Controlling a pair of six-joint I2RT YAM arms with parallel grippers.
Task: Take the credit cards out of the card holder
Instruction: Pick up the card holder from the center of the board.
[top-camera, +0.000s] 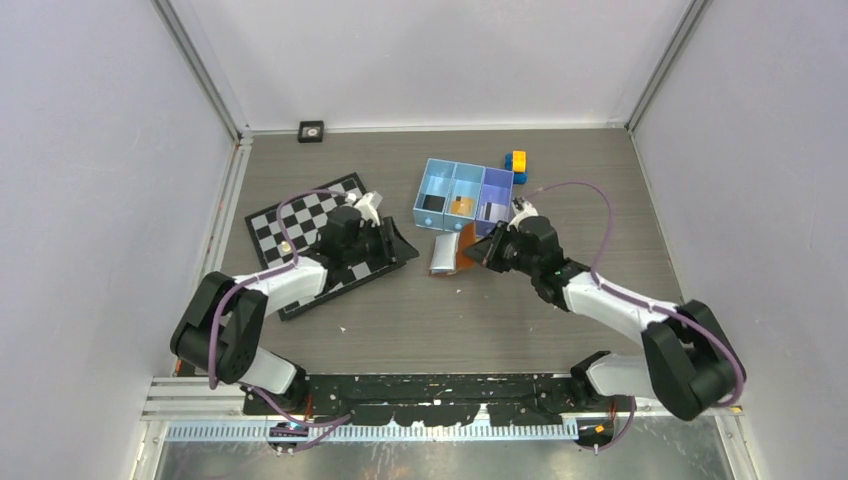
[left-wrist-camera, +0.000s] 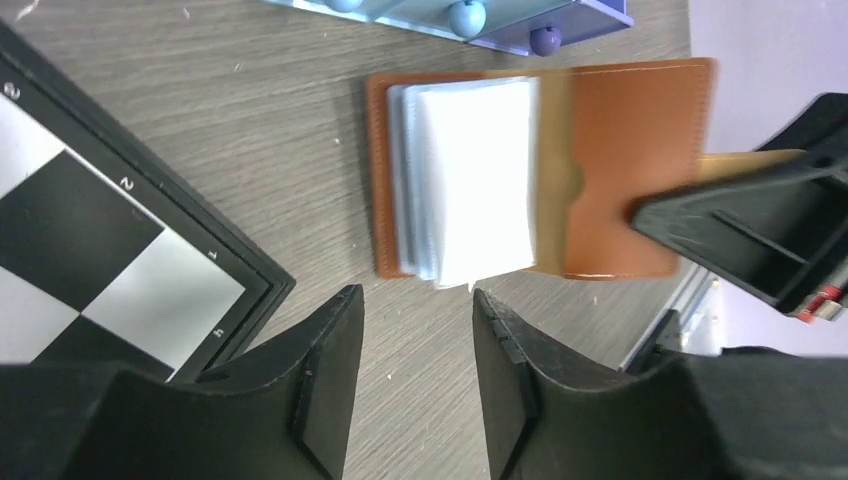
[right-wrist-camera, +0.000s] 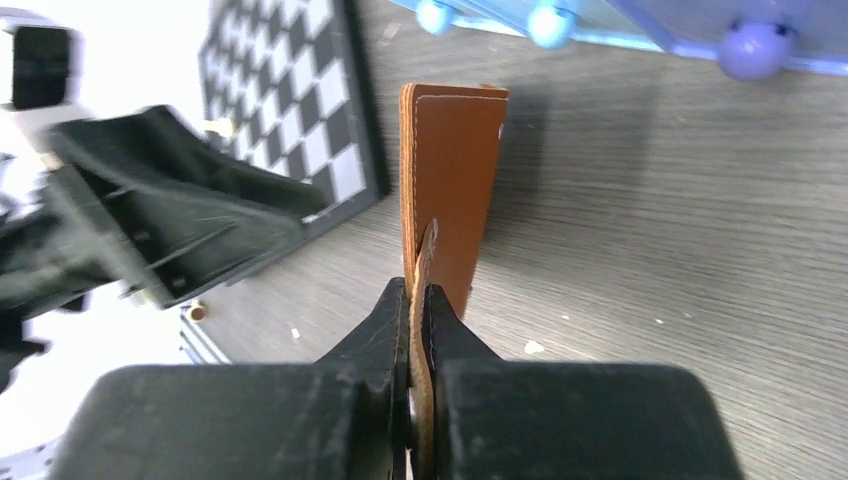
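We see the right gripper (right-wrist-camera: 413, 300) clenched on a brown cover of the open holder (left-wrist-camera: 620, 150), which is held above the table (top-camera: 400, 320) just before the blue tray (top-camera: 465, 195). The left gripper (left-wrist-camera: 415, 310) hangs released and empty beside its pale leaves (left-wrist-camera: 470, 180).

- Left arm (top-camera: 290, 282): white-shelled link set between bulky, rounded black joint housings.
- Right arm (top-camera: 612, 300): the same build, a white link between black joints, with a large black shoulder block.
- Cable (top-camera: 573, 184): purple, thin and loose-looping, one running along each arm.
- Left gripper (left-wrist-camera: 415, 300): two matte black plastic fingers (left-wrist-camera: 325, 370), wedge-shaped and thick at the root, with stepped inner faces.
- Right gripper (right-wrist-camera: 418, 292): black fingers (right-wrist-camera: 385, 322) that taper to narrow, rounded tips. The outer side shows open triangular ribbing in the left wrist view.
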